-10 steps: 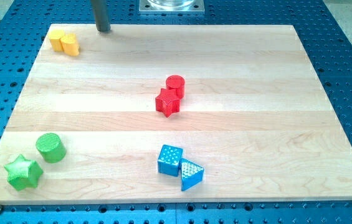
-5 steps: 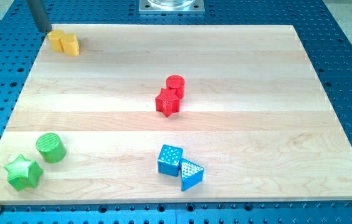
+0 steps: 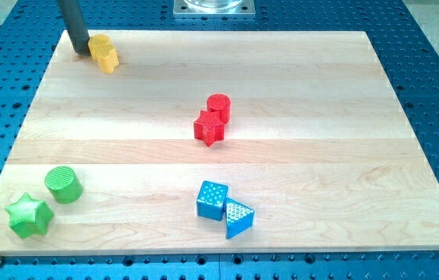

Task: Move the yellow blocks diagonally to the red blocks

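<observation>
Two yellow blocks (image 3: 104,53) sit pressed together near the board's top left corner; their shapes are hard to make out. My tip (image 3: 81,51) touches their left side. A red cylinder (image 3: 218,106) and a red star (image 3: 209,128) sit touching each other near the board's middle, well to the right of and below the yellow blocks.
A green cylinder (image 3: 64,184) and a green star (image 3: 29,215) lie at the bottom left. A blue cube (image 3: 212,199) and a blue triangle (image 3: 238,218) lie at the bottom middle. The wooden board (image 3: 320,155) rests on a blue perforated table (image 3: 437,78).
My tip swept left along the top edge, then came back against the yellow blocks and pushed them a little to the right and down.
</observation>
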Motion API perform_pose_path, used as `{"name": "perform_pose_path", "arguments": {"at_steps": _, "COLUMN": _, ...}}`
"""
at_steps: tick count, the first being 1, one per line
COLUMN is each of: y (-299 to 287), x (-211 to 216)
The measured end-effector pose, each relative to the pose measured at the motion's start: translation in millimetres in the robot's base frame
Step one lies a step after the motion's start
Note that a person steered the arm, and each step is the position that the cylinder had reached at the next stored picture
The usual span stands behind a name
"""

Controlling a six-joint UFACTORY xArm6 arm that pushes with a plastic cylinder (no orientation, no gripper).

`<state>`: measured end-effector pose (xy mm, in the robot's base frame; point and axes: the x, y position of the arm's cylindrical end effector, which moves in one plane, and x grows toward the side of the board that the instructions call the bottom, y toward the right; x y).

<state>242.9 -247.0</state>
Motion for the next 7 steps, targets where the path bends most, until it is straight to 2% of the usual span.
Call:
{"name": "perform_pose_path", "arguments": {"at_steps": 1, "y": 0, "x": -15}}
{"name": "perform_pose_path", "arguments": {"at_steps": 2, "y": 2, "x": -49}}
{"name": "perform_pose_path", "arguments": {"at_steps": 3, "y": 3, "x": -45}}
{"name": "perform_pose_path", "arguments": {"at_steps": 4, "y": 3, "x": 5}}
{"name": "perform_pose_path", "arguments": {"at_steps": 5, "y": 15, "x": 36}}
{"name": "perform_pose_path", "arguments": {"at_steps": 7, "y": 17, "x": 34}}
